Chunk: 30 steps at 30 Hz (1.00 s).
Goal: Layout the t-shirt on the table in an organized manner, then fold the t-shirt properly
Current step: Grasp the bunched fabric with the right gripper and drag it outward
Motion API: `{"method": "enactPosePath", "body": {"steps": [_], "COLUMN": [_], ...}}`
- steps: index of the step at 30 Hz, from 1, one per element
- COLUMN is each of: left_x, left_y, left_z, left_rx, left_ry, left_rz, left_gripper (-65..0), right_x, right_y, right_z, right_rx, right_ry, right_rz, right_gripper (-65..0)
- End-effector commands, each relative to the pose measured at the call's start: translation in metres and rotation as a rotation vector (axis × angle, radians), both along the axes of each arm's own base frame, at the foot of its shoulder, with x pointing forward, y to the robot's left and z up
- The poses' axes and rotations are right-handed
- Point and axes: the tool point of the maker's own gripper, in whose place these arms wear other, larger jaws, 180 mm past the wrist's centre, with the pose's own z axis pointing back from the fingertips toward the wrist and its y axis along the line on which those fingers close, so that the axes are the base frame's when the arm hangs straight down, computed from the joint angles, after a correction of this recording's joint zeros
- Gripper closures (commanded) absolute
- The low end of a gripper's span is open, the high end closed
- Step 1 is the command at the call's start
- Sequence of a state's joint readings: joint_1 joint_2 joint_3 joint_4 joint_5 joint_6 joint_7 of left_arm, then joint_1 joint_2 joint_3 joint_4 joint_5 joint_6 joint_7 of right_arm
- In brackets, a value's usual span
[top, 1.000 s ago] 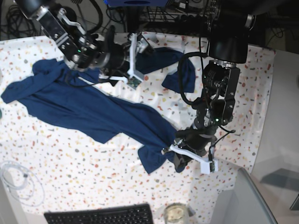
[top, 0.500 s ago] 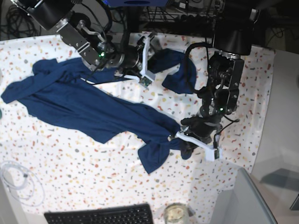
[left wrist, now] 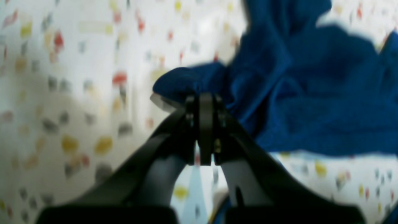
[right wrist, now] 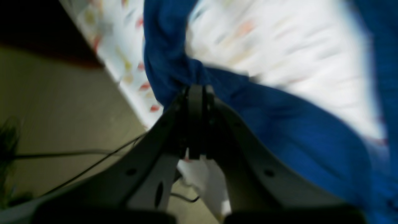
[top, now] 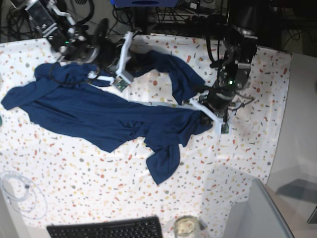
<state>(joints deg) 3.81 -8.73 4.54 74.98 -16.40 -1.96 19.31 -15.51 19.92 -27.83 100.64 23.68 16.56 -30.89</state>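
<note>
Grippers: right gripper (top: pixel 130 58), at eleven o'clock, had just clamped shut onto the t-shirt (top: pixel 99 116) while left gripper (top: pixel 204 118) kept pinching cloth, enabling spreading.

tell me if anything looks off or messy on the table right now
The t-shirt is far from flat: it lies bunched and twisted in a long diagonal across the table, with a crumpled flap hanging toward the near edge. Both the left gripper and right gripper are shut on its fabric. Nothing looks spilled or damaged.
</note>
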Motion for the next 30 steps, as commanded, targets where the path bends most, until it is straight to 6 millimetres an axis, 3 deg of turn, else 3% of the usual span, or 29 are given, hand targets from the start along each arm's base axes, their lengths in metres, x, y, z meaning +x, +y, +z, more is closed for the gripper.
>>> {"method": "enactPosePath", "body": {"steps": [1, 6, 9, 14, 19, 22, 25, 28, 30], "left_x": [0.005, -0.024, -0.034, -0.067, -0.096, -0.104, -0.105, -0.103, -0.103], "left_y": [0.001, 0.035, 0.046, 0.041, 0.04, 0.037, 0.036, 0.036, 0.036], "left_z": [0.014, 0.008, 0.003, -0.012, -0.012, -0.007, -0.006, -0.005, -0.005], "left_rx": [-0.001, 0.016, 0.023, 0.024, 0.026, 0.023, 0.023, 0.022, 0.022], "left_ry": [-0.054, -0.026, -0.008, 0.054, 0.079, 0.076, 0.072, 0.068, 0.069], "left_rz": [-0.006, 0.084, 0.111, 0.098, 0.093, 0.084, 0.084, 0.084, 0.085], "left_gripper": [0.0, 0.0, 0.0, 0.0, 0.0, 0.0, 0.0, 0.0, 0.0], "right_x": [0.01, 0.054, 0.077, 0.121, 0.167, 0.192, 0.206, 0.188, 0.167], "right_y": [-0.008, -0.052, -0.067, -0.063, -0.052, -0.044, -0.041, -0.041, -0.037], "right_z": [0.016, 0.065, 0.085, 0.114, 0.15, 0.149, 0.133, 0.108, 0.086], "right_rx": [0.015, -0.026, -0.054, -0.064, -0.057, -0.039, -0.038, -0.077, -0.126], "right_ry": [-0.045, -0.182, -0.244, -0.323, -0.391, -0.367, -0.303, -0.218, -0.153], "right_rz": [-0.019, -0.149, -0.183, -0.187, -0.201, -0.223, -0.241, -0.221, -0.174], "right_gripper": [-0.5, -0.5, -0.5, -0.5, -0.5, -0.5, -0.6, -2.9, -12.6]}}
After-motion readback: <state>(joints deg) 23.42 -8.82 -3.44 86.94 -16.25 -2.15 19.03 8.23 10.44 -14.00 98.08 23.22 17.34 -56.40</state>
